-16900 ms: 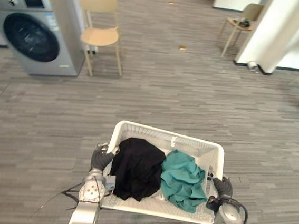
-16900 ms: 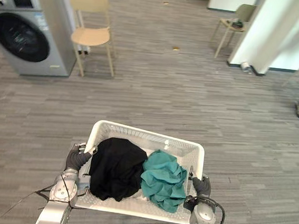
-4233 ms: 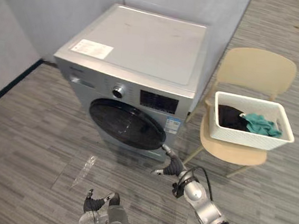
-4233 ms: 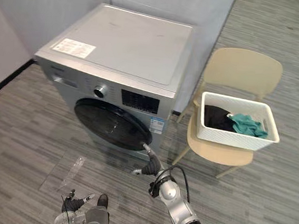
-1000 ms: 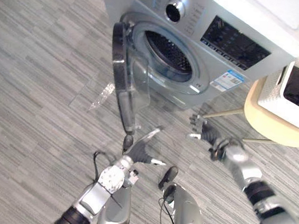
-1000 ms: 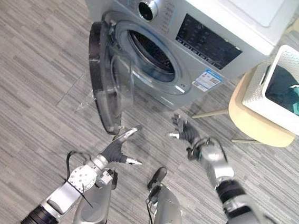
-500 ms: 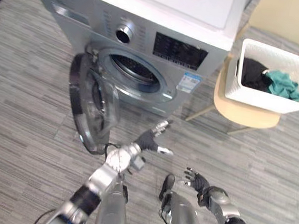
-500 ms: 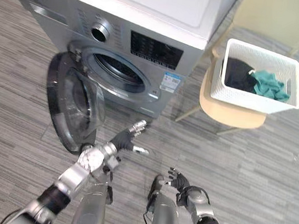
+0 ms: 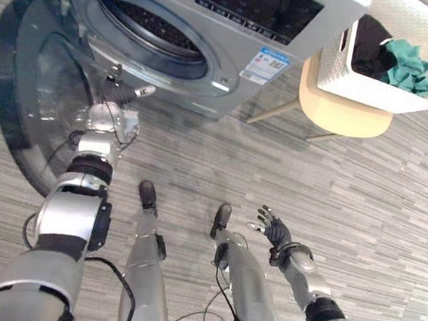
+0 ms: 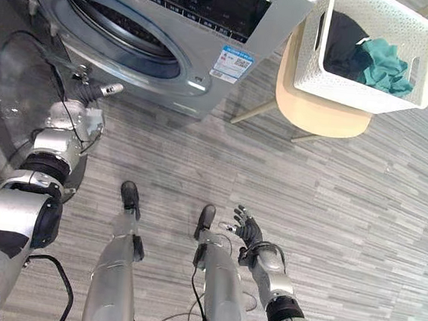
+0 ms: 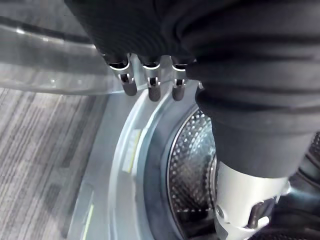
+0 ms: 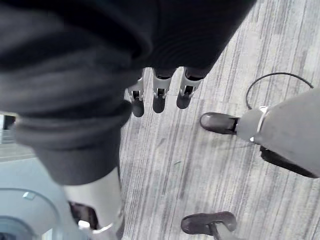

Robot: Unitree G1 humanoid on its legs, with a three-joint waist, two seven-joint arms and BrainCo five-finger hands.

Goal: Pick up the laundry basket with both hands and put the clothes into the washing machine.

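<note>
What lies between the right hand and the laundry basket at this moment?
In the left eye view, bare floor separates the right hand from the chair carrying the laundry basket.

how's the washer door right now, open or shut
Open. The door stands swung wide to the robot's left of the machine, and the drum mouth is uncovered, with perforated metal showing inside.
</note>
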